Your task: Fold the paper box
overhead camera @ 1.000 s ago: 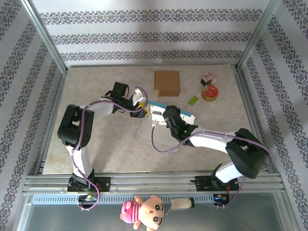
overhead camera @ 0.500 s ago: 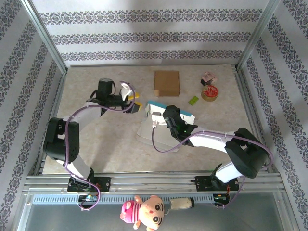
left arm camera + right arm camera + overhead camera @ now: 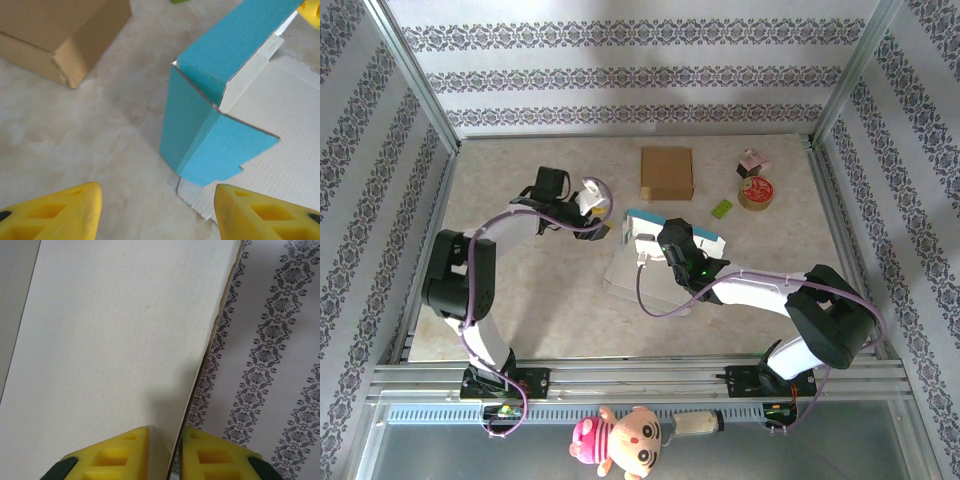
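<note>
The paper box [image 3: 642, 232] lies mid-table, half formed, with blue outer walls and a white inside. In the left wrist view its blue corner wall [image 3: 200, 115] stands upright with one blue flap bent outward over the flat white sheet [image 3: 285, 150]. My left gripper [image 3: 603, 222] is just left of that corner, open, and nothing sits between its yellow fingers [image 3: 60, 215]. My right gripper [image 3: 655, 242] is at the box's middle. It is shut on a raised white panel [image 3: 115, 340], whose edge is pinched between the pads [image 3: 120, 452].
A closed brown cardboard box [image 3: 666, 172] stands behind the paper box, close to my left gripper's path [image 3: 55, 40]. At the back right lie a green piece [image 3: 721, 209], a tape roll [image 3: 757, 193] and a small pink item [image 3: 753, 161]. Metal frame posts border the table.
My left gripper drew back left from the box's corner, then came partway back toward it, still open. The right gripper keeps its hold on the panel.
</note>
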